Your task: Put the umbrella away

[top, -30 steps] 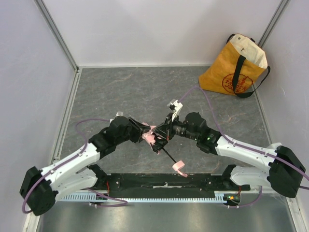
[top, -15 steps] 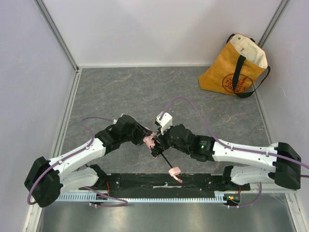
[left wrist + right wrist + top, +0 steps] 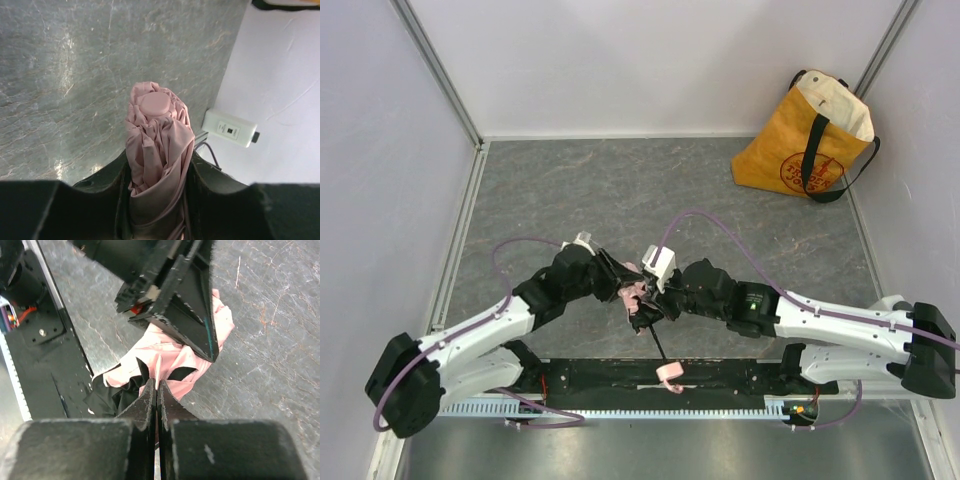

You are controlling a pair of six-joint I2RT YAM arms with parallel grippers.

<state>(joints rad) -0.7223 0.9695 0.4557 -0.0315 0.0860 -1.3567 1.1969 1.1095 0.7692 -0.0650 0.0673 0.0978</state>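
Since a second ago my right arm has shifted a little toward the front, and the umbrella [image 3: 636,296] has shifted so its pink handle [image 3: 669,373] sits nearer the front edge of the bench [image 3: 620,190]. The umbrella is held between the two arms: a crumpled pale pink bundle with a thin black shaft [image 3: 657,345] running down to that handle. The left end effector [image 3: 157,167] is clamped around the folded fabric, and only its wrist view shows the round pink cap [image 3: 154,105] at the tip. The right end effector [image 3: 156,387] is closed tight with its tips against the fabric; I cannot tell if a fold is caught. Only the overhead view shows the whole yellow tote bag [image 3: 805,140], well apart in the far right corner.
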